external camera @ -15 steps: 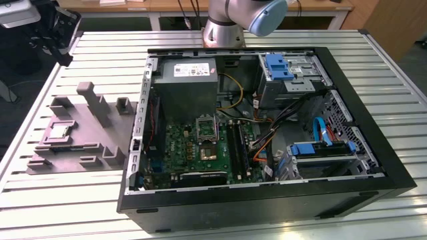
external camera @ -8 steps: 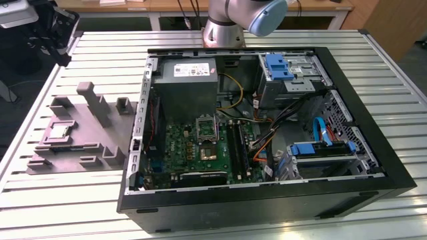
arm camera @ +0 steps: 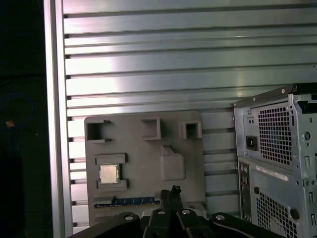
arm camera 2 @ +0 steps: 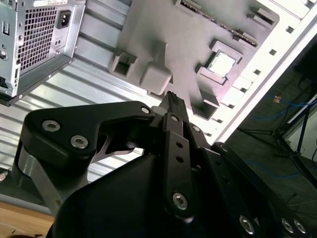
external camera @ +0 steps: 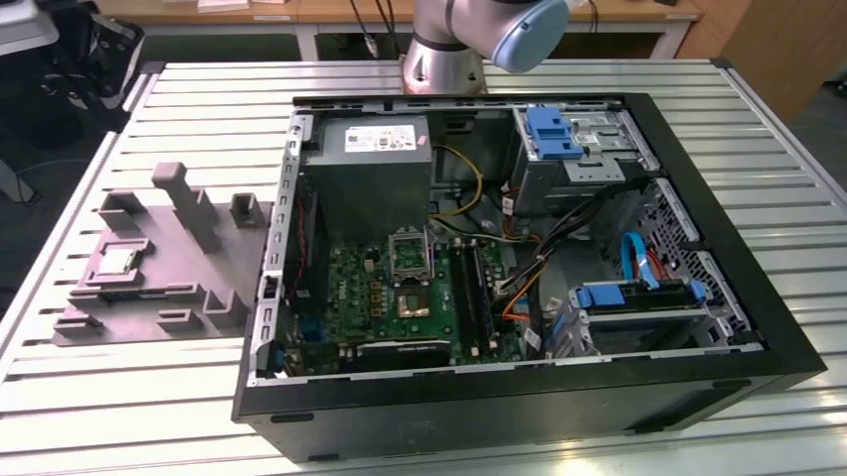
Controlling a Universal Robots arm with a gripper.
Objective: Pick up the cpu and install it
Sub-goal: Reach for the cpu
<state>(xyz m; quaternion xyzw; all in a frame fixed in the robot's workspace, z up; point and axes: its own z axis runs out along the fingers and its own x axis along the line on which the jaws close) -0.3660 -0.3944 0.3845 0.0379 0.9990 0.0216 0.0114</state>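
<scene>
Since it is square, the cpu (arm camera: 109, 174) has no long axis; it lies flat, pale metal top upward, its edges parallel to those of the grey moulded tray (arm camera: 143, 148) that holds it. It sits in a shallow square seat with raised lips on two opposite sides (the other two sides look open). Nothing covers it from above. Upright posts (external camera: 179, 188) stand farther along the tray. The tray rests on the slatted metal table (external camera: 133, 387), just beside the open computer case (external camera: 530, 407), whose green board carries the metal-framed socket (external camera: 411, 254). The gripper (arm camera 2: 171, 99) hangs clear of the tray, jaws closed together and empty
</scene>
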